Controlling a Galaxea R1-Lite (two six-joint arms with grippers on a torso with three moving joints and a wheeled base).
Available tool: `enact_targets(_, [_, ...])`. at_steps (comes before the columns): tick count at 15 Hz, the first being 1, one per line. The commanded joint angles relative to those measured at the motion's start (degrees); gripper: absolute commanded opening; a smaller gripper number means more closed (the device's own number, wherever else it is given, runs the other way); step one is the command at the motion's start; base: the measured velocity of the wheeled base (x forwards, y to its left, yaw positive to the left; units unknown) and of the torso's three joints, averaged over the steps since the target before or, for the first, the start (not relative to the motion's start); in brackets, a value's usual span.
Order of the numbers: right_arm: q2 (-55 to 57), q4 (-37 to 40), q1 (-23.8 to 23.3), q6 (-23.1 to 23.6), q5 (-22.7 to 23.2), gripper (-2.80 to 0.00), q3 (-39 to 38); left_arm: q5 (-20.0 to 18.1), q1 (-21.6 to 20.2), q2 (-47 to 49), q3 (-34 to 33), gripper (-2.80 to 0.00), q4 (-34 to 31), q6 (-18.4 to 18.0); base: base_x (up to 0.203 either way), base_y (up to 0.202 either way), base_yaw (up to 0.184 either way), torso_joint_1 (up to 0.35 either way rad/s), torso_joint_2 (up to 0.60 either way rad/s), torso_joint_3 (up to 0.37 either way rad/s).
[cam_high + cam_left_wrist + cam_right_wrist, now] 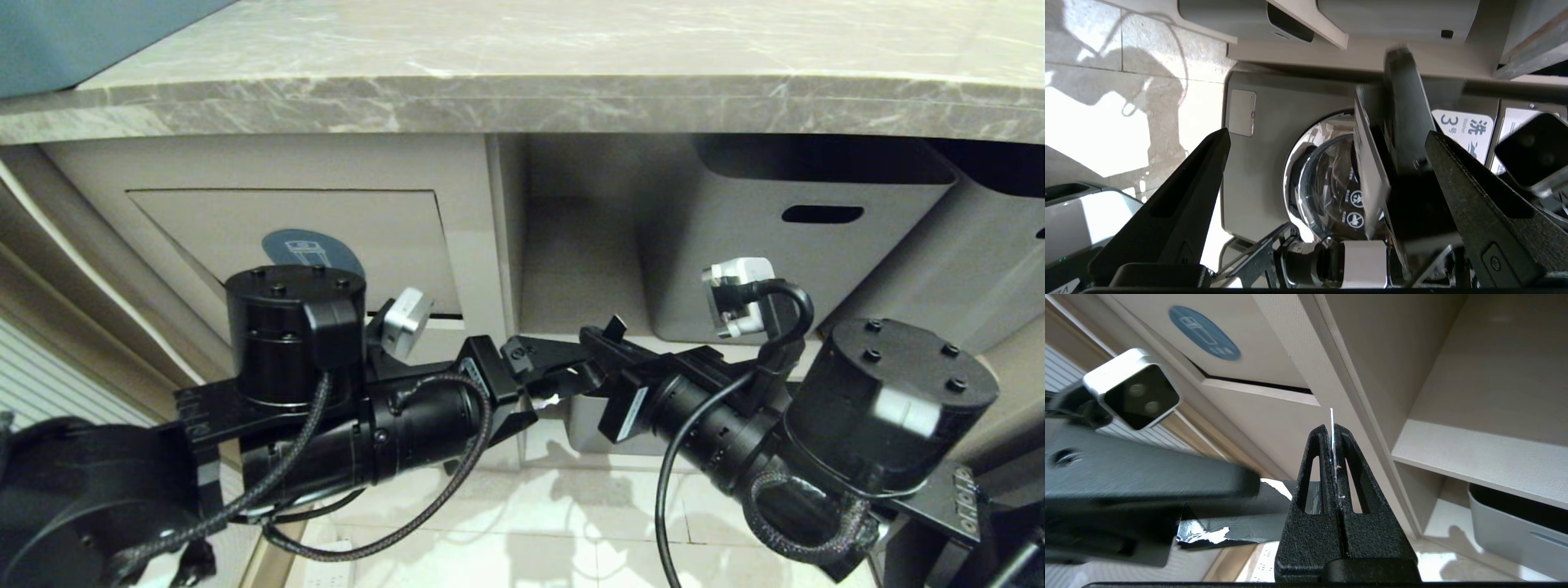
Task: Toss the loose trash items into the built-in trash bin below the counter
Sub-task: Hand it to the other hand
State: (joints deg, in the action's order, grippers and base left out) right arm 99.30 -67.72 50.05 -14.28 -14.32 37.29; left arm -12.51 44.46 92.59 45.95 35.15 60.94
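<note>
The counter runs across the top of the head view. Under it on the left is the built-in trash bin, its flap bearing a blue sticker; a dark gap shows along the flap's lower edge. My right gripper is shut on a thin black wrapper piece, one of the loose trash items, which sticks out sideways from the fingers. My left gripper is open, and its fingers straddle the right gripper's tip and the wrapper. Both grippers meet low, to the right of the flap.
Two grey storage tubs sit on the open shelf to the right of the bin. A vertical cabinet divider separates bin and shelf. The left wrist view looks past the fingers at a washing machine door. Pale tiled floor lies below.
</note>
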Motion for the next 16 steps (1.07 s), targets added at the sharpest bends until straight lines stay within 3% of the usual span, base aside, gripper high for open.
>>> enact_targets(1, [-1.0,-0.4,0.1,-0.7,0.0,-2.80,-0.3,-0.1,-0.4,-0.2,0.1,0.00,0.2,0.3,0.000,0.000,0.000,0.000,0.00,0.000])
enact_targets(4, [-1.9,-0.4,1.1,-5.4,-0.1,-2.80,-0.7,-0.1,-0.4,-2.6,-1.3,0.00,0.2,0.4,0.000,0.000,0.000,0.000,0.00,0.000])
enact_targets(16, [-0.6,-0.2,2.2,-5.6,-0.3,-2.80,-1.5,-0.1,2.0,-7.7,-5.7,0.00,0.3,0.8,0.000,0.000,0.000,0.000,0.00,0.000])
